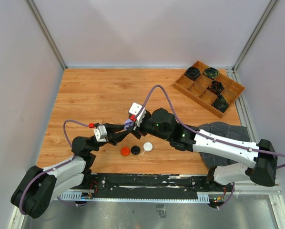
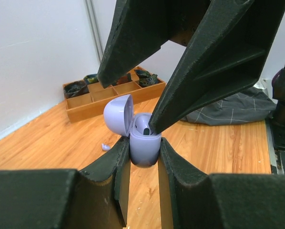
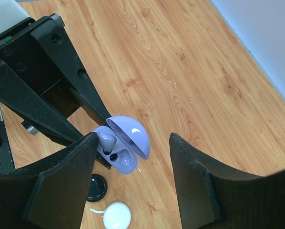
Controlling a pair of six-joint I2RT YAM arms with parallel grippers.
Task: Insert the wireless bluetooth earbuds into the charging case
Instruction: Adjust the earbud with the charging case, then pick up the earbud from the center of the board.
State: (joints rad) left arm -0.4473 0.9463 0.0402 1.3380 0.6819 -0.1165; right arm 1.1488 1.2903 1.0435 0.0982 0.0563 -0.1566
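Note:
My left gripper (image 2: 143,150) is shut on the base of a pale purple charging case (image 2: 145,137) and holds it above the table with its lid open. In the right wrist view one pale purple earbud (image 3: 106,140) sits in the case (image 3: 128,138), next to an empty socket. A second pale purple earbud (image 2: 105,147) lies loose on the wood beyond the case. My right gripper (image 3: 133,176) is open just above the case, and one of its fingertips (image 2: 157,125) touches the case's open top. In the top view both grippers meet at the case (image 1: 128,125).
Red (image 1: 125,151), black (image 1: 135,150) and white (image 1: 147,147) round discs lie on the table just in front of the grippers. A wooden compartment tray (image 1: 199,95) with black coiled bundles stands at the back right. A grey cloth (image 1: 218,131) lies at the right.

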